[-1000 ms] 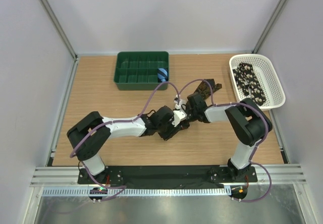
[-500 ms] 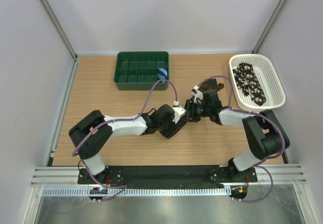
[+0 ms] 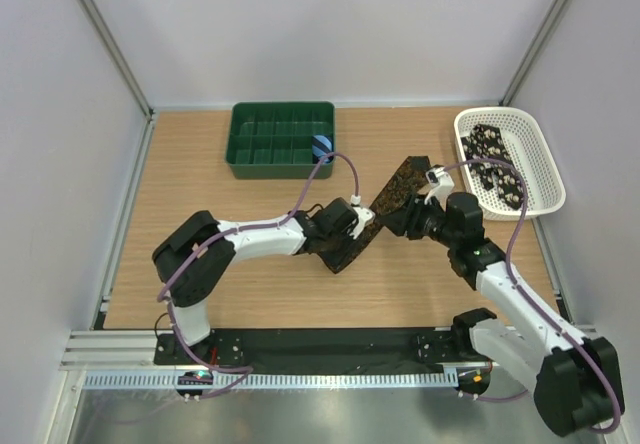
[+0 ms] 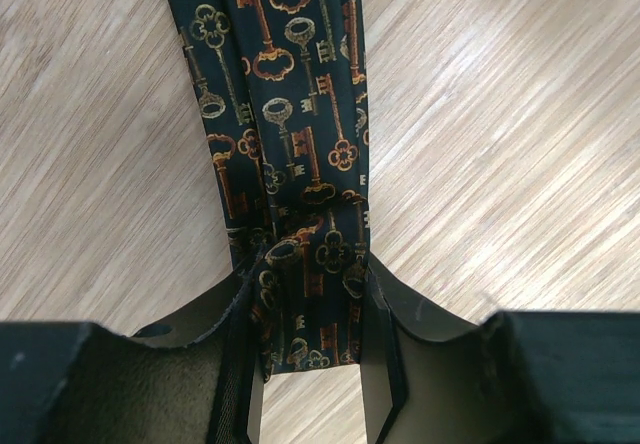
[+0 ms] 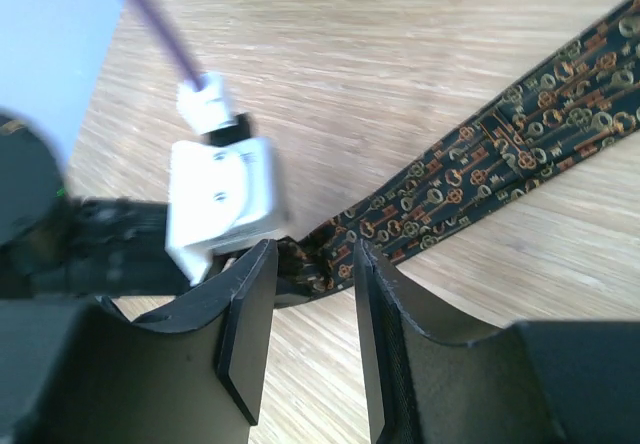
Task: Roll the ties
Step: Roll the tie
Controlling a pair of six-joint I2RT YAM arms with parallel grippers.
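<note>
A dark tie with an orange and tan key pattern lies slantwise on the wooden table, its wide end toward the back right. My left gripper is shut on the tie's folded near part; in the left wrist view the tie runs up from between the fingers of the gripper. My right gripper hovers just right of it, open. In the right wrist view the tie passes beyond the fingertips of the right gripper, with the left gripper's white housing close by.
A white basket at the back right holds a black tie with pale spots. A green compartment tray stands at the back centre with a small blue roll in it. Grey walls enclose the table.
The right arm has swung out to the right and risen, drawing its gripper back off the tie. More of the tie now shows. The left gripper has stayed shut on it.
</note>
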